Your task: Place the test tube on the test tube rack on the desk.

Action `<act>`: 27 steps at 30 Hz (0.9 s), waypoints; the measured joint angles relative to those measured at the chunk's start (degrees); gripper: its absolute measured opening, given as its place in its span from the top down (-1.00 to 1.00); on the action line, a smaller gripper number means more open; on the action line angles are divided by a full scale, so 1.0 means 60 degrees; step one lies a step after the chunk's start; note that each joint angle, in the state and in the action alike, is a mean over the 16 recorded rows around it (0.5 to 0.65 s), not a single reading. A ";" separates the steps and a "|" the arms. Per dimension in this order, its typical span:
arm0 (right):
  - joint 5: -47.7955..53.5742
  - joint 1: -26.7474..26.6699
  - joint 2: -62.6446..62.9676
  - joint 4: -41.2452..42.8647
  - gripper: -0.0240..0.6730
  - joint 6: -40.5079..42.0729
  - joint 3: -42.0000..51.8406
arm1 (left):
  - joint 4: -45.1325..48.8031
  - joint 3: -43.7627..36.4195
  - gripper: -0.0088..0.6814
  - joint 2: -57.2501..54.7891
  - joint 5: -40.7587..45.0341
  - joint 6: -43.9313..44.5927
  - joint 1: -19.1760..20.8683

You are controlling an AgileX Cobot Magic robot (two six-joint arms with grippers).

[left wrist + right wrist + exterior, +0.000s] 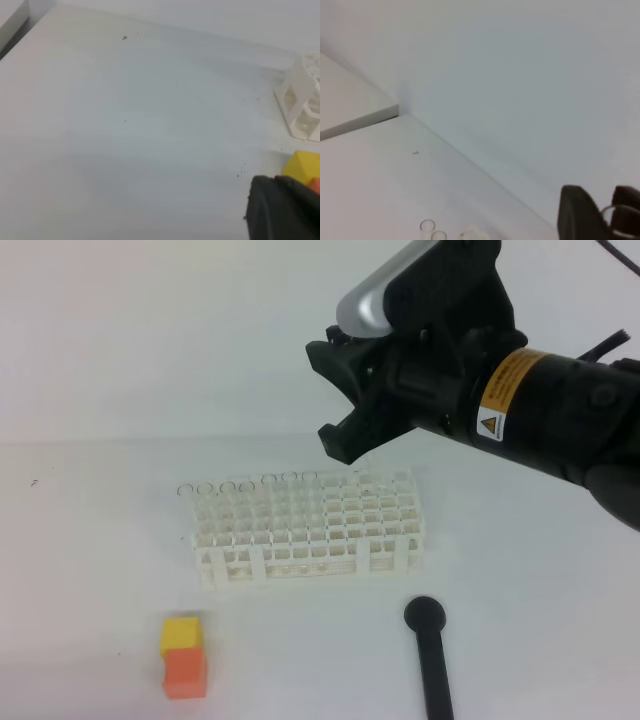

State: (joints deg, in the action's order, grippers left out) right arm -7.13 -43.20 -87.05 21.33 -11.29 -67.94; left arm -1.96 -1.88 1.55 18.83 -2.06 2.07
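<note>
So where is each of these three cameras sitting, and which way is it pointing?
Exterior high: above and in front, looking down on the desk, the test tube rack and a yellow-and-orange block; the right gripper fills the upper right.
Left wrist: low over the desk, facing the rack's end; a dark gripper part shows.
Right wrist: raised, facing the wall; dark fingers hold a clear tube rim.
Shared: rack and block appear in the exterior and left wrist views.
</note>
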 joint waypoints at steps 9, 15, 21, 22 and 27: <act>-0.0215 0.0101 0.0085 -0.0765 0.59 0.0499 0.0222 | 0.0000 0.0000 0.98 0.0000 0.0000 0.0000 0.0000; -0.1487 0.0123 -0.0039 -0.2026 0.59 0.1862 0.0777 | 0.0000 0.0000 0.98 0.0000 0.0000 0.0000 0.0000; -0.2633 0.0102 -0.0433 -0.2737 0.59 0.2928 0.1317 | 0.0000 0.0000 0.98 0.0000 0.0000 0.0000 0.0000; -0.2709 0.0100 -0.0505 -0.2723 0.59 0.2958 0.1364 | 0.0000 0.0000 0.98 0.0000 0.0000 0.0000 0.0000; -0.2247 0.0159 -0.0822 -0.1962 0.59 0.2231 0.1254 | 0.0000 0.0000 0.98 0.0000 0.0000 0.0000 0.0000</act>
State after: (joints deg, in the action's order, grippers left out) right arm -20.61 -42.25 -91.98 9.56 2.09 -60.42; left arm -1.96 -1.88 1.55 18.83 -2.06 2.07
